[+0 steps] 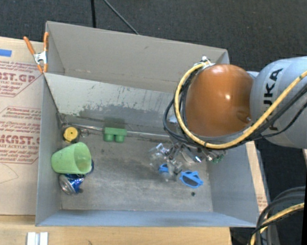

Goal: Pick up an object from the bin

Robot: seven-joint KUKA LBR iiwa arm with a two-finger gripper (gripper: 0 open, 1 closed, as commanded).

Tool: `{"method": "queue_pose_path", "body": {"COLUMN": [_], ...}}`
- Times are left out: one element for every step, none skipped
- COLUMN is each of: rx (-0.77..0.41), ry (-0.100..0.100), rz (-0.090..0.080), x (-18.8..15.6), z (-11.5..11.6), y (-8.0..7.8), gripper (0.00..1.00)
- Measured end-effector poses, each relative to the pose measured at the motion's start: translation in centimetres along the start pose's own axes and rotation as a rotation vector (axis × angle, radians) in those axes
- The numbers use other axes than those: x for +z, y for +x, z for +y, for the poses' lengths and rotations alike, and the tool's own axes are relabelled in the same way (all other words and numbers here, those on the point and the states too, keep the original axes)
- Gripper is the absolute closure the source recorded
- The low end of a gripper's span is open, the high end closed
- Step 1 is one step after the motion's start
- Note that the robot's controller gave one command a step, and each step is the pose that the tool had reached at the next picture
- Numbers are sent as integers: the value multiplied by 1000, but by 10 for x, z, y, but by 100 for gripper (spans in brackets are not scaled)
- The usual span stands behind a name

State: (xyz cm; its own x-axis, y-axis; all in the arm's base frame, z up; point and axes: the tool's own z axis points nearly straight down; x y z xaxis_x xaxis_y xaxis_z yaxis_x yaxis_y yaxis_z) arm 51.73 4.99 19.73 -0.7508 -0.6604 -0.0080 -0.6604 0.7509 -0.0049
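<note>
- Gripper set low over the floor of the bin, right of the middle, beneath the arm's orange cover. From this angle it cannot be told how wide it stands or whether it has hold of anything.
- Small blue piece lies at the gripper's tip, touching it or just beside it; which of the two cannot be told. A flat blue piece lies on the floor just to the right.
- Green cup lies on its side at the left, with a crushed can against its front. A yellow disc and a green block sit along the back wall. All four are well apart from the gripper.
- Step in hand, as judged: settling onto the blue pieces for the grasp, the lift not yet begun.
- Good practice:
  - centre the gripper over one blue piece, not between the two;
  - go down until it nearly meets the floor;
  - close across the piece's narrow part;
  - rise straight up.
- Risk: a flat, light piece may slide along the metal floor or slip out on closing. The hold should be checked before the arm rises clear of the bin.
</note>
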Motion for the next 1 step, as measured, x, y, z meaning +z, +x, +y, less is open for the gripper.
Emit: {"method": "queue_pose_path", "body": {"rx": [-8], "ry": [2], "rz": [-4], "x": [-110], "z": [-4], "y": [-43], "gripper": [100]}}
